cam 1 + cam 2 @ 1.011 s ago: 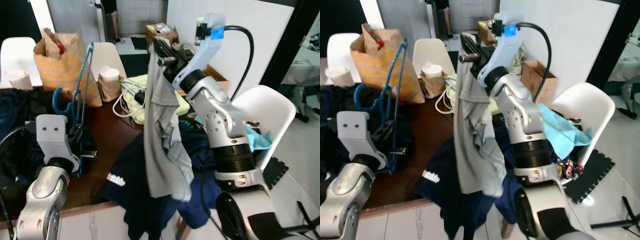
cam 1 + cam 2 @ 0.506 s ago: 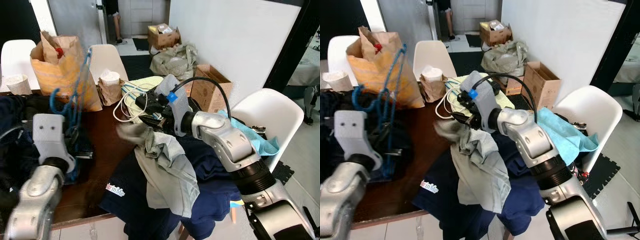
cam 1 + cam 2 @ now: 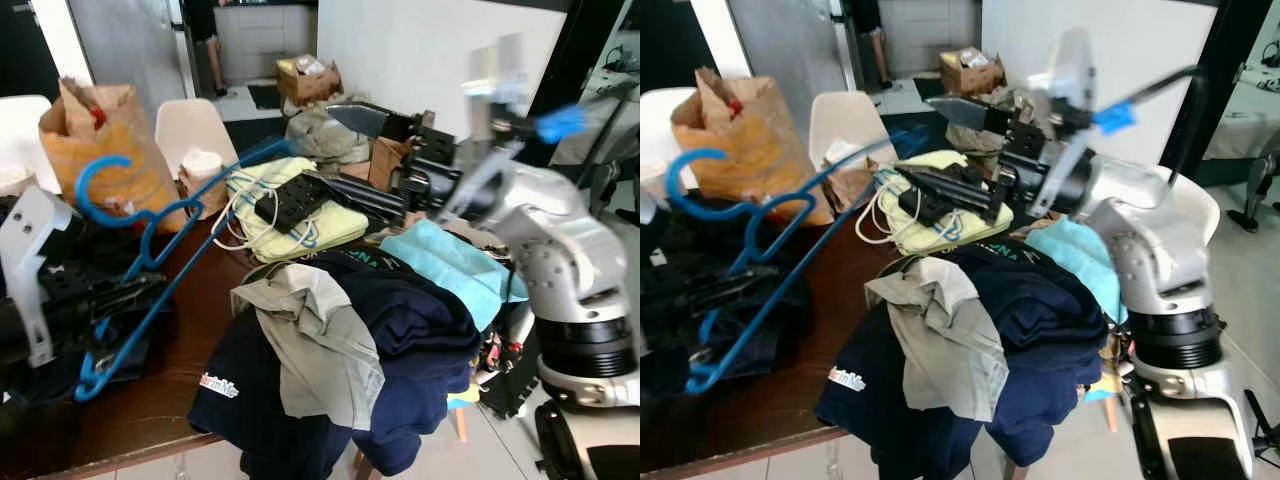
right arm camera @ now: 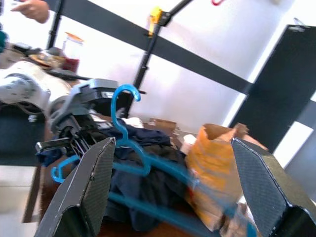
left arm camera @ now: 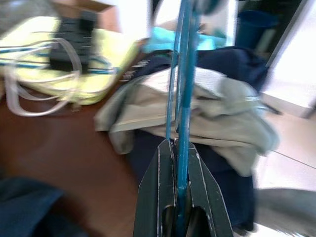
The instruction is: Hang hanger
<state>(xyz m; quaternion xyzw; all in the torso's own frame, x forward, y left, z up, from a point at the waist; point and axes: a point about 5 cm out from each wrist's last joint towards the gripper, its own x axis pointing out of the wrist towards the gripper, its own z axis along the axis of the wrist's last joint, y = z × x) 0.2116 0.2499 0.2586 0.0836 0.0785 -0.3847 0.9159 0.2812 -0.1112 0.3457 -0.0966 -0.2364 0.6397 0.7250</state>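
Clothes pile (image 3: 340, 330), probably paper bag (image 3: 95, 135).

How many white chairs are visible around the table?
3, perhaps more hidden: one white chair behind the table, another at far left, a third behind the right arm.

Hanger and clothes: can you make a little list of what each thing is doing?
hanger: blue, tilted, held over the table's left side
left gripper: shut on hanger
right gripper: open, empty, raised above the table
grey shirt: lying on the navy clothes
paper bag: at the table's back left
table: brown
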